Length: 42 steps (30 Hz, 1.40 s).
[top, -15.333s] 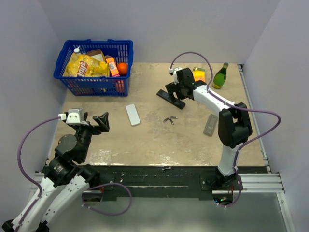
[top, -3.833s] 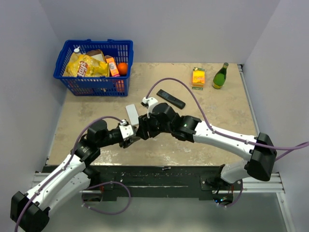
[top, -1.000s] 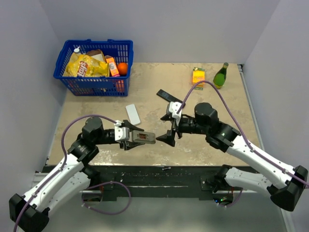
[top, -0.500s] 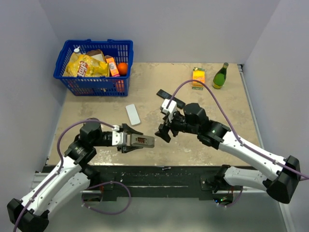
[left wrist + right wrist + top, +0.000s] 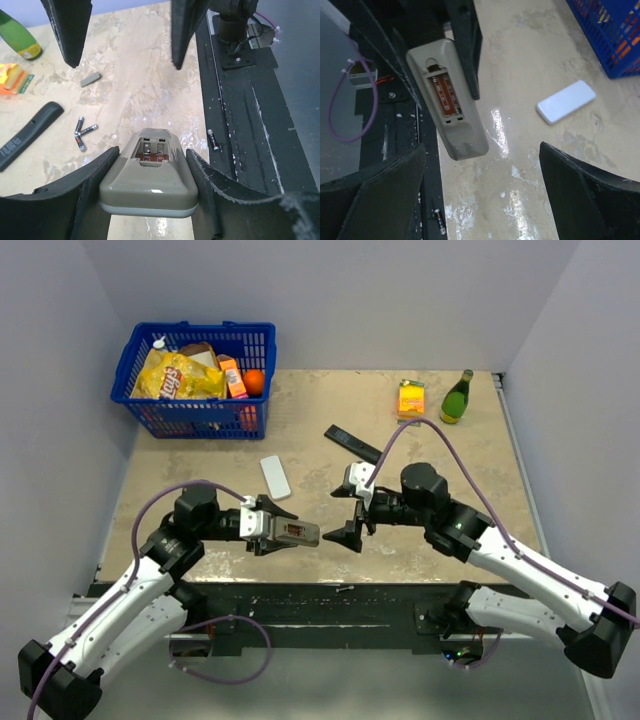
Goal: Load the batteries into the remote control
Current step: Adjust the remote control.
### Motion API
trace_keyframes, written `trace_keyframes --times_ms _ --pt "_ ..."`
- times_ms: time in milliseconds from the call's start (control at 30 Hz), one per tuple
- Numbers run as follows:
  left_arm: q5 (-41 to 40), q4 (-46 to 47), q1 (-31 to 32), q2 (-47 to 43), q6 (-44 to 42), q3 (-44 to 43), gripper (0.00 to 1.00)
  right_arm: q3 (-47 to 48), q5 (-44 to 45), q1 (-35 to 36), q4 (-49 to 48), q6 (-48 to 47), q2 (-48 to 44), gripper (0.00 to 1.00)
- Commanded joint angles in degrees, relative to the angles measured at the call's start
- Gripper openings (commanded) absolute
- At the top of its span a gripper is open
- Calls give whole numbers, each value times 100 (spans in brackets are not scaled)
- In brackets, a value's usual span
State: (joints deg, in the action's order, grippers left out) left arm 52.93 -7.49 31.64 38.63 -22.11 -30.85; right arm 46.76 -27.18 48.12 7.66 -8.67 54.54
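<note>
Left claw [image 5: 150, 159] is clenched on the grey-beige plastic remote control [image 5: 149, 187], battery bay open, at low centre of the left wrist view. Small dark silver-tipped batteries [image 5: 81, 133] lie on the mottled desk [image 5: 150, 75], mid-left. Right claw [image 5: 352, 514], spread and empty, should pinch the remote control's free end, so the left can let go.

Bright, even light from overhead, so shadows on the table [image 5: 310, 410] are soft and faint. Both wrist cams catch shiny white glare streaks on it, plus a tiny glint on the remote control [image 5: 150, 192]. Close-up edges look slightly soft.
</note>
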Motion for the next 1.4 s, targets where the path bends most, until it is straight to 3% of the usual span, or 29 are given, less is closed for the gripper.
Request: trace_keyframes --times_ms 0,433,633,700,800,833,933,967,1000,1067,1100,1133,1200,1367 --pt "104 221 27 48 -22 -307 0 158 -456 267 -160 -477 248 98" --pt "148 915 27 -14 699 -220 0 378 888 1199 -493 -742 1084 97" --pt "201 1082 18 -40 848 -202 0 263 1267 1314 -889 -645 1269 86" --pt "201 1109 27 -57 883 -202 0 272 1311 1332 -837 -663 1339 77" --pt "157 1179 18 -110 954 -193 0 272 1294 1332 -801 -636 1322 53" --pt "122 1197 18 -110 989 -193 0 272 1294 1332 -801 -619 1287 30" --pt "-115 1346 18 -137 1199 -149 0 246 1303 1341 -845 -514 1173 6" --pt "-316 1477 9 -154 1374 -141 6 237 1355 1349 -889 -426 1146 5" --pt "-449 1574 9 -189 1550 -97 26 219 1408 1349 -1011 -373 1059 4" --pt "-913 1925 18 -242 2128 -35 47 167 1557 1358 -1143 -154 988 0" --pt "-1072 2048 18 -312 2375 35 66 114 1775 1358 -1353 -66 927 0" --pt "-1257 2284 18 -373 2595 79 74 70 1969 1367 -1485 187 892 0" --pt "-1810 2593 18 -575 3351 281 88 -26 2399 1384 -1864 339 821 0" --pt "-3005 3060 18 -901 4835 580 95 -176 3244 1533 -2496 823 961 0"
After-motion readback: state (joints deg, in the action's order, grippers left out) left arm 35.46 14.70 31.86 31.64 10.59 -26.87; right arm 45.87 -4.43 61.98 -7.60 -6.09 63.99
